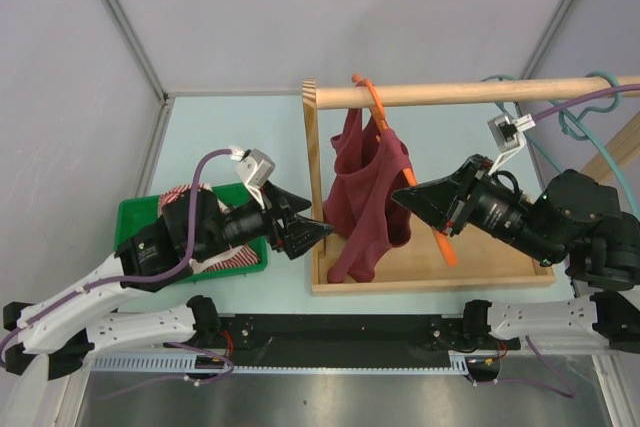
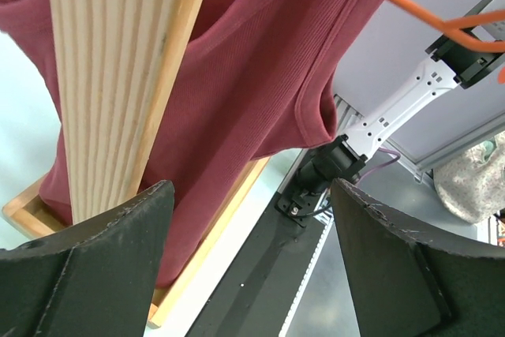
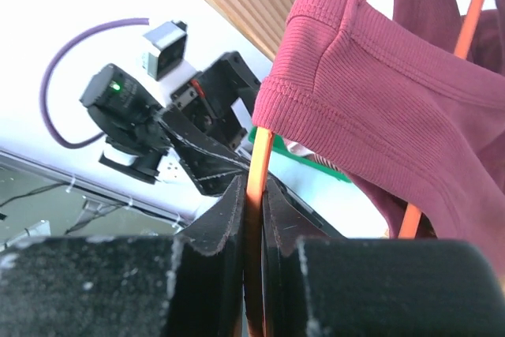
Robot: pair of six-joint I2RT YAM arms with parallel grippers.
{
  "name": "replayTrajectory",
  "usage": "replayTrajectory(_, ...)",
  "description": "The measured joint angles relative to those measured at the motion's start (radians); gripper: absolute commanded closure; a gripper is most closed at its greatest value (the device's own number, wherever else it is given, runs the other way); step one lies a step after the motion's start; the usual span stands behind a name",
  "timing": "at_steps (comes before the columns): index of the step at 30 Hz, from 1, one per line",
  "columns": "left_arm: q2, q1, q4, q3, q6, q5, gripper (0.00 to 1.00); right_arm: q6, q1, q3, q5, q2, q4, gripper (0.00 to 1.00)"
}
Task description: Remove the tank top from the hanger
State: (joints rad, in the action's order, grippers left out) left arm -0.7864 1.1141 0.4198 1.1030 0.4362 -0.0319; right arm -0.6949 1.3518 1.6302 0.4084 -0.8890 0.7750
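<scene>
Seen from above, a dark red tank top [image 1: 368, 197] hangs on an orange hanger [image 1: 378, 107], hooked over the wooden rod [image 1: 470, 94] of a small rack standing on the pale worktop [image 1: 240, 127].

My right gripper [image 1: 405, 197] is clamped on the hanger's lower arm. In its wrist view the two fingers are pressed together with the orange bar running between them.

My left gripper [image 1: 318, 230] has its fingers spread apart and holds nothing. It sits well above the worktop beside the rack's upright post [image 1: 313, 167], facing the lower part of the garment.

I judge the task barely begun. One ribbed strap [image 3: 316, 76] is draped over the hanger's shoulder, and the garment is on the hanger. Slipping the straps off and drawing the cloth free are both left to do.

The other strap is hidden behind folds of cloth, so I cannot tell how it sits. I cannot tell whether my left fingers touch the fabric, nor whether the hem rests on the rack's base. At the left, a green bin [image 1: 140, 212] is partly covered by my left arm.
</scene>
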Motion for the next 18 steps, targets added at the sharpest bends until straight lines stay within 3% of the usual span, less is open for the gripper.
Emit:
replayTrajectory(9, -0.008, 0.000, -0.027, 0.008, 0.000, 0.021, 0.15, 0.026, 0.001, -0.024, -0.042, 0.035, -0.109, 1.00)
replayTrajectory(18, 0.000, 0.000, -0.045, 0.033, 0.000, 0.068, 0.13, 0.029, 0.002, -0.041, -0.114, 0.048, -0.114, 1.00)
